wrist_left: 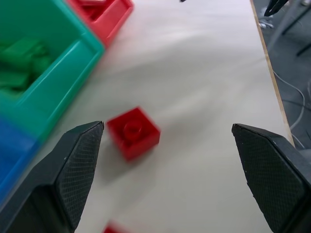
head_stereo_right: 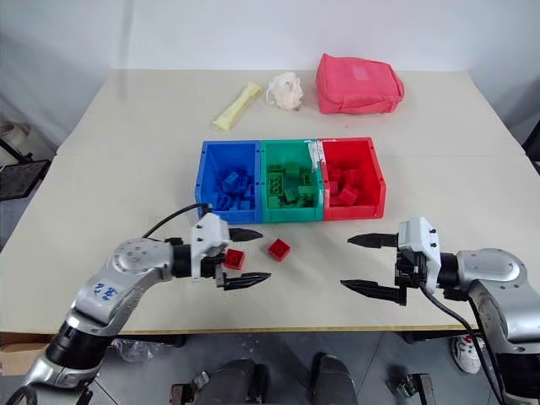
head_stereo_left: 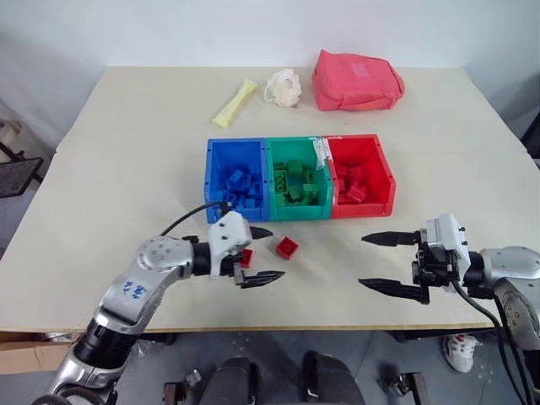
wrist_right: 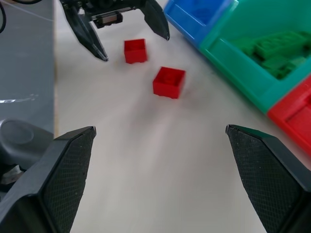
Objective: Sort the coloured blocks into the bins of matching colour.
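You have two red blocks, one (head_stereo_left: 287, 247) mid-frame below the green bin (head_stereo_left: 296, 211), one (head_stereo_left: 246, 257) between the wide-open left gripper's (head_stereo_left: 262, 253) fingers, untouched. The beige table (head_stereo_left: 126, 152) fills the frame; right gripper (head_stereo_left: 381, 262) is wide open, empty, lower right.

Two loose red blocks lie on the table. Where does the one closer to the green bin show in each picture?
Left eye view: the red block lies just before the green bin.
Right eye view: same spot.
Left wrist view: it lies near the bin's corner.
Right wrist view: it is the nearer of the two blocks.
Shared landmark: the green bin.
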